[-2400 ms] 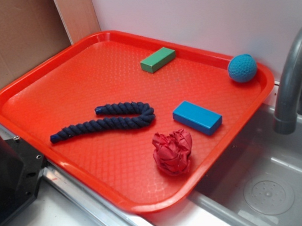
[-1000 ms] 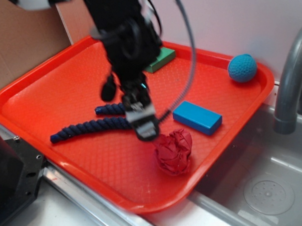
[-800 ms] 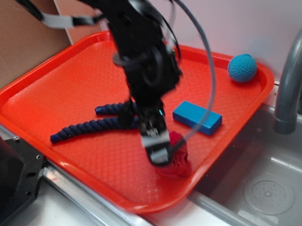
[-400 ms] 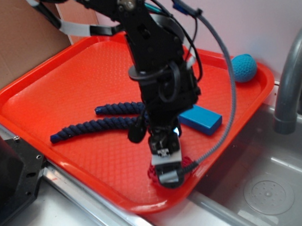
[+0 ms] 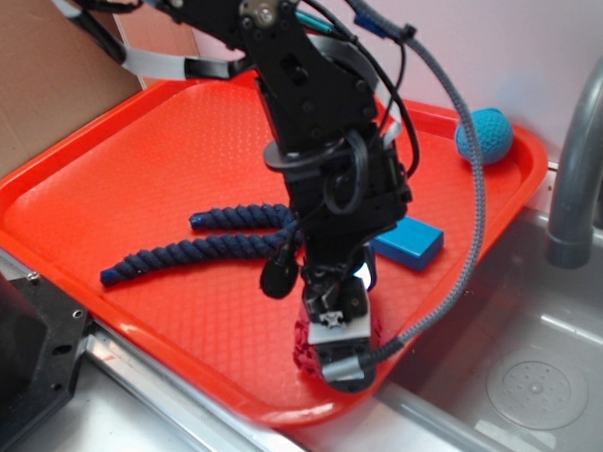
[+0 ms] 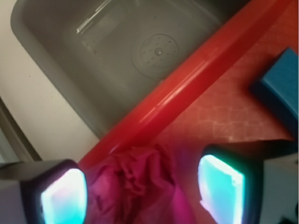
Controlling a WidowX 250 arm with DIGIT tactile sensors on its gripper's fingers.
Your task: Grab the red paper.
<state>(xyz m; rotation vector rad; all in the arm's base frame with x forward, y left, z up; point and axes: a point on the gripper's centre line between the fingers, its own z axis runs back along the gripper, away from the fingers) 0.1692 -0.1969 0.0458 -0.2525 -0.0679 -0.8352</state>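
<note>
We work on the orange-red tray (image 5: 100,195), its near rim beside the sink (image 6: 117,56). Our gripper (image 6: 140,186) is spread wide, its 2 pads (image 6: 219,191) flanking the red paper (image 6: 135,184) without squeezing yet. To grab well, we judge we should close evenly and keep centred, away from the rim. The paper is a deep red, crumpled wad near the tray's front edge.
</note>
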